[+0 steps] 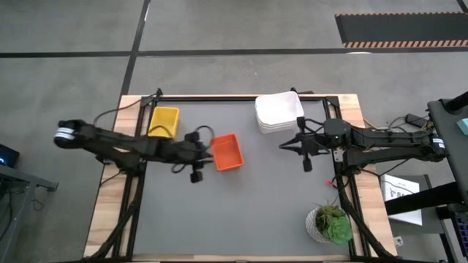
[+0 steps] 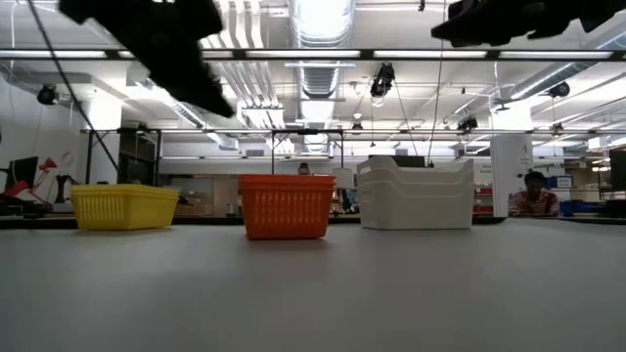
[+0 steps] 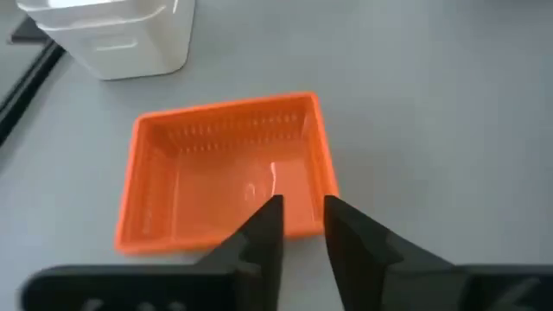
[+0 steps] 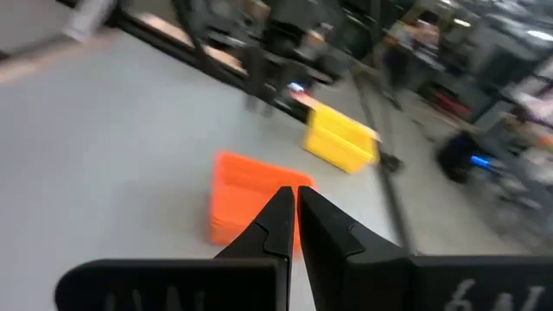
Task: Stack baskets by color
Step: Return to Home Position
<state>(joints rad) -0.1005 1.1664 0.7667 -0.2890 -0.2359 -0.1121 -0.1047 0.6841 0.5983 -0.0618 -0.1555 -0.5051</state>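
Observation:
An orange basket [image 1: 227,151] [image 2: 287,205] [image 3: 226,177] stands on its bottom at the middle of the grey table. A yellow basket [image 1: 163,120] [image 2: 125,206] [image 4: 340,138] stands at the far left. At the far side, right of the middle, white baskets [image 1: 278,113] [image 2: 418,194] are nested in a stack. My left gripper [image 1: 205,142] [image 3: 303,218] hangs above the orange basket's left rim, open by a narrow gap and holding nothing. My right gripper [image 1: 284,144] [image 4: 295,203] is shut and empty, in the air right of the orange basket and near the white stack.
A potted green plant [image 1: 329,223] stands at the table's near right corner. The grey mat [image 1: 241,212] lies bare between the baskets and the near edge. Black frame rails [image 1: 131,197] run along the table's left and right sides.

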